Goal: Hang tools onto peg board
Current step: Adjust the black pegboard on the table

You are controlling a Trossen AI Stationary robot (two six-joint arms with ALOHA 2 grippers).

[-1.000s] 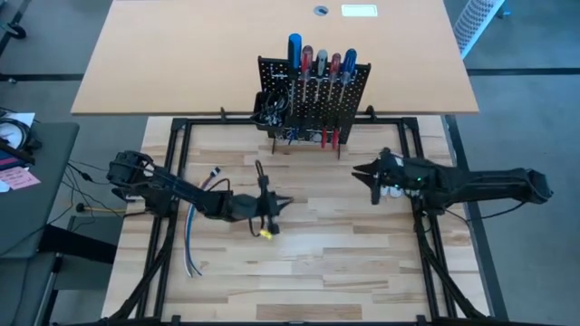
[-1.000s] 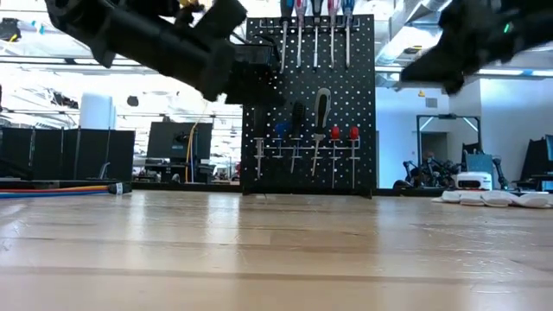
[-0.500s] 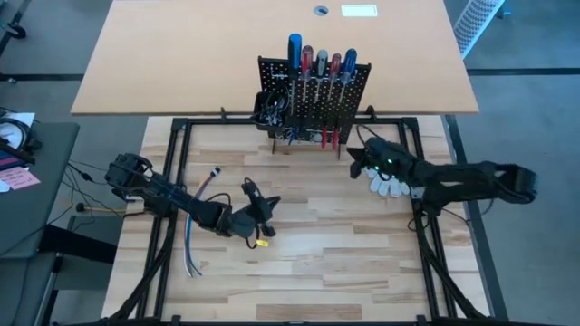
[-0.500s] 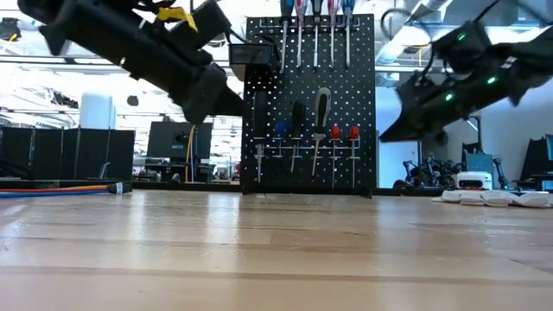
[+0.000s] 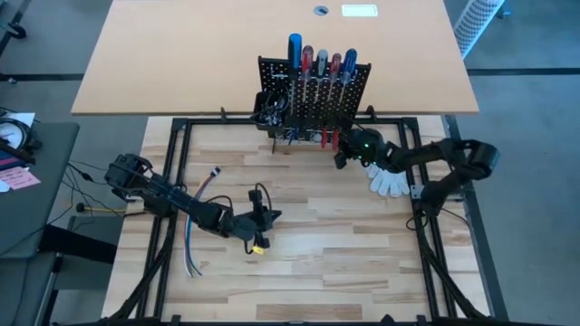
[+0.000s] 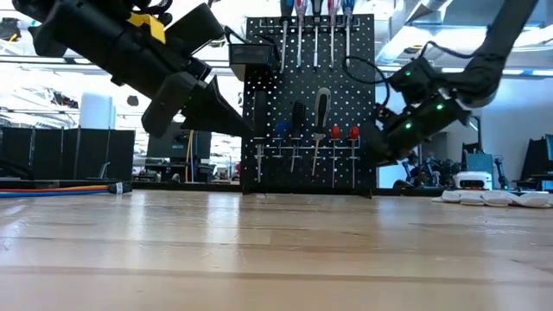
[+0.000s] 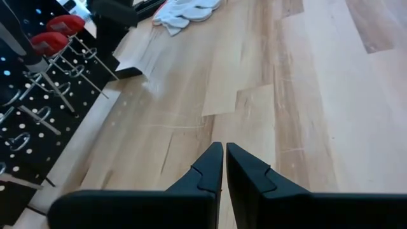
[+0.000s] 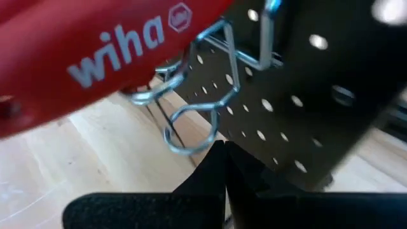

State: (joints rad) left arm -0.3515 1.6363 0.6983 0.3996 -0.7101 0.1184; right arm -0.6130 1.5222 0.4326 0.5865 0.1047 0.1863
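Tools point(image 5: 319, 68) hung on peg board point(image 5: 313, 95) at worktop point(image 5: 317, 272) rear. Right claw point(image 5: 341, 156) pinched empty, nosing against board's wire hooks, probably checking seating. Left claw point(image 5: 265, 217) closed, empty, parked mid-worktop.

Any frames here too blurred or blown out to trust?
Right wrist view: the red handle sits so close that it smears, and the peg board behind it is soft. Low view: bright ceiling lights and windows backlight the scene, so both arms and the peg board read as near silhouettes. Left wrist view: sharp on the table, no glare. High view: evenly lit.
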